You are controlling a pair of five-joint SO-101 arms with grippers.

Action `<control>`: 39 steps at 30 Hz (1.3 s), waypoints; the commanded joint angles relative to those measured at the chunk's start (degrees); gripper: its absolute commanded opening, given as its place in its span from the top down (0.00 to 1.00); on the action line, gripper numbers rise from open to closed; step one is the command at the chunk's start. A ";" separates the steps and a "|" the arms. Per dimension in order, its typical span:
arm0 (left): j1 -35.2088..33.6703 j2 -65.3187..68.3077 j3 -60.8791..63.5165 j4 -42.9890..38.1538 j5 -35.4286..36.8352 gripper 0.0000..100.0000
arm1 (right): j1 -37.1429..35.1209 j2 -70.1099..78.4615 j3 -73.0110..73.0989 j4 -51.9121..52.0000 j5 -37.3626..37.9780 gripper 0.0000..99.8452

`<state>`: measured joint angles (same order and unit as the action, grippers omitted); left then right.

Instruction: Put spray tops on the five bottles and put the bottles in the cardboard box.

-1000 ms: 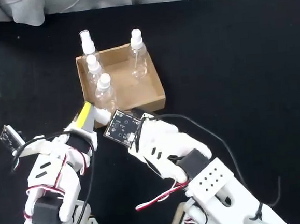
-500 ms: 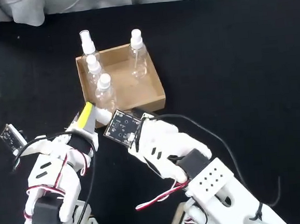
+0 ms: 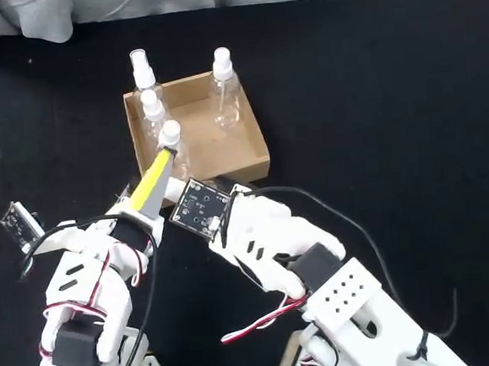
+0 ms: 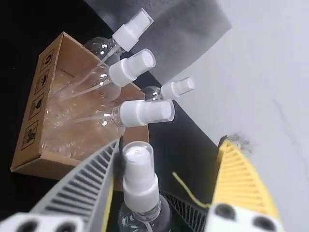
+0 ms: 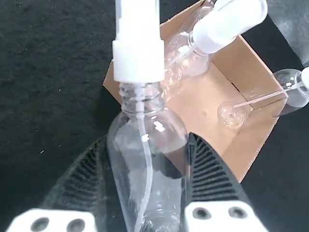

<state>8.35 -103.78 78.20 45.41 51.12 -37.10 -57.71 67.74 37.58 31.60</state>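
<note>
The cardboard box holds several clear bottles with white spray tops, one at its back right and others along the left wall. Just in front of the box, my right gripper is shut on another clear bottle. A white spray top sits on that bottle's neck, with threads showing under the collar. My left gripper is open around this spray top, the grey finger close beside it and the yellow finger swung out towards the box.
Black cloth covers the table, with free room right of the box. A grey fabric bundle lies at the back left edge. The right arm's black cable trails over the cloth.
The left gripper has opened: its yellow finger swung up and out towards the box. The right arm and its bottle have stayed put.
</note>
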 commanded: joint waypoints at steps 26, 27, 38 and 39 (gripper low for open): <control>5.49 -0.88 -4.70 -0.79 -0.88 0.70 | -0.26 -11.12 2.51 -1.76 -0.35 0.91; 5.49 -0.88 -4.79 -0.79 -0.53 0.70 | -0.26 -12.53 2.95 -1.76 -0.35 0.91; 5.41 -0.88 -7.34 -0.79 0.70 0.70 | -0.26 -16.04 4.62 -1.85 -0.35 0.91; 5.32 -0.88 -7.87 -0.79 1.67 0.70 | -0.26 -16.04 4.62 -1.85 -0.35 0.91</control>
<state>13.10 -104.13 76.09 45.41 50.77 -37.10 -72.13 72.66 37.58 31.69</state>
